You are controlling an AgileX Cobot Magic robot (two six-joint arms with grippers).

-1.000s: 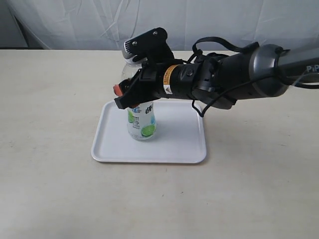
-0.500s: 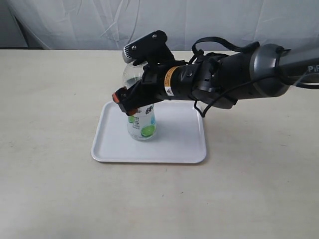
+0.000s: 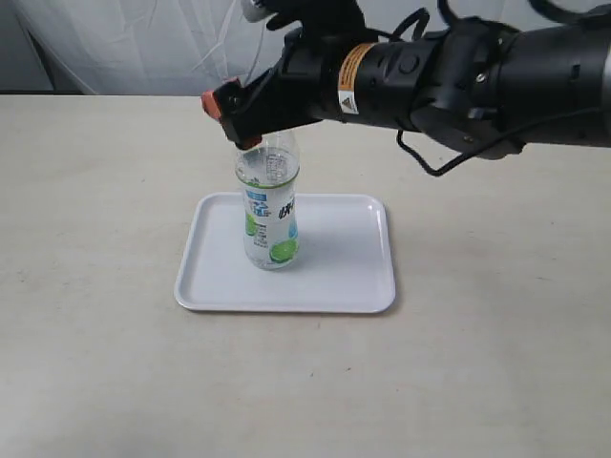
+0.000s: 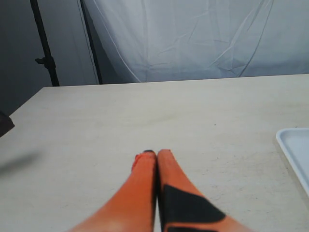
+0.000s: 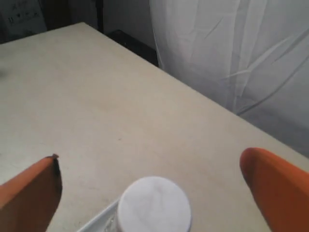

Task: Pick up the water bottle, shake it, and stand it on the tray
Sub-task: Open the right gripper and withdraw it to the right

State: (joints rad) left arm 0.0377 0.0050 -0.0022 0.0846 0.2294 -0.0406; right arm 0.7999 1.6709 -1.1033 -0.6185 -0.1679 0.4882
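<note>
The water bottle [image 3: 268, 215], clear with a lime label, stands upright on the white tray [image 3: 334, 272]. My right gripper [image 3: 239, 62] hangs open just above it, touching nothing. Its near orange-tipped finger covers the bottle's top in the exterior view. From the right wrist view the white cap [image 5: 154, 205] sits below the right gripper [image 5: 149, 159], between the spread orange fingers [image 5: 277, 188]. My left gripper [image 4: 155, 154] is shut with nothing in it and hovers well above bare table. It lies outside the exterior view. A corner of the tray [image 4: 295, 151] shows in the left wrist view.
The beige table [image 3: 105, 191] spreads on all sides of the tray. A white cloth backdrop [image 3: 143, 43] hangs behind its far edge. A dark stand pole [image 4: 43, 43] rises past the table corner in the left wrist view.
My right gripper has let go of the bottle and risen from around its upper half to above the cap. The bottle stays standing on the tray.
</note>
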